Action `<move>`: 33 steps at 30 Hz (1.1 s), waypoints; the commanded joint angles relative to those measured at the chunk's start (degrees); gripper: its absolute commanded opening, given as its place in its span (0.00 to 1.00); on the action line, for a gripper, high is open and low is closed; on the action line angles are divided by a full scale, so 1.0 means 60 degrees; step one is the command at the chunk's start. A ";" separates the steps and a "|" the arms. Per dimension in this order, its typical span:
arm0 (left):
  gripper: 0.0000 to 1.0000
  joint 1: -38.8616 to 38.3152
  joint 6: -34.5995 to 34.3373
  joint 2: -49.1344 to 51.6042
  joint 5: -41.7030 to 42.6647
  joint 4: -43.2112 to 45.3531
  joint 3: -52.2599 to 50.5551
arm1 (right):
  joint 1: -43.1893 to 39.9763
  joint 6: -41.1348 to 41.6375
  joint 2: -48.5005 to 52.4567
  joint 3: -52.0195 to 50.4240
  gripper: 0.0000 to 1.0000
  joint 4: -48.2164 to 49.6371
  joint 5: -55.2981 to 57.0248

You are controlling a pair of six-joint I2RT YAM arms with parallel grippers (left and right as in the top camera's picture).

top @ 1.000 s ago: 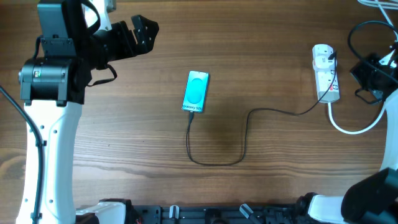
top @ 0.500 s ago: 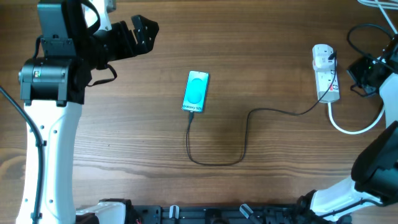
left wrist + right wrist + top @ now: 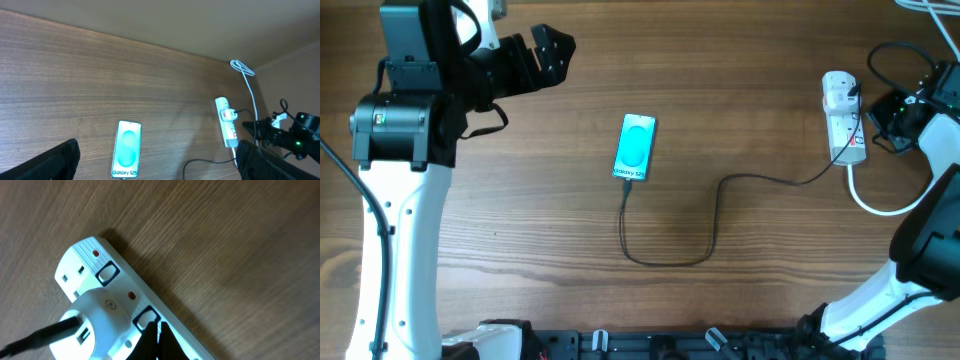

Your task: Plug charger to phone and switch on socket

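1. Pressing the rocker switch (image 3: pixel 145 317) looks like the step in hand. The right end effector (image 3: pixel 156 341), fingers pinched narrow, hovers just beside it on the socket (image 3: pixel 82 265).
2. It should push squarely, avoiding the adapter (image 3: pixel 107 311).
3. The phone (image 3: pixel 635 147) lies well left of the socket, with the charger (image 3: pixel 712 215) at its lower edge.
4. The left end effector (image 3: pixel 556 58) hangs wide, well apart.

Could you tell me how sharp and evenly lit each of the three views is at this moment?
Overhead: sharp and evenly lit, though the turquoise screen of the slim smartphone glows brightly. Left wrist: clear further out, but the left gripper shows only as its fingers, dark unfocused shapes in the bottom corners. Right wrist: the white oblong power strip is close up and slightly soft.
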 commanded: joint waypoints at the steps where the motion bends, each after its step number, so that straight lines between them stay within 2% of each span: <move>1: 1.00 0.0000 0.0080 -0.0015 -0.0091 0.0022 0.0051 | -0.0004 0.0062 0.0433 0.0113 0.05 0.0215 -0.0579; 7: 1.00 0.0000 0.0080 -0.0015 -0.0087 0.0022 0.0051 | -0.0004 0.0022 0.0586 0.0113 0.04 0.0470 -0.0692; 12: 1.00 0.0040 0.0080 -0.0015 -0.0087 0.0022 0.0051 | 0.0066 -0.0608 0.0794 0.0113 0.05 0.0619 -0.0936; 25: 1.00 -0.0018 0.0080 -0.0015 -0.0087 0.0022 0.0051 | 0.0168 -0.1235 0.1279 0.0113 0.05 0.0900 -0.1155; 33: 1.00 -0.0025 0.0080 -0.0011 -0.0087 0.0022 0.0051 | 0.0186 -0.2197 0.1282 0.0113 0.05 0.0554 -0.1606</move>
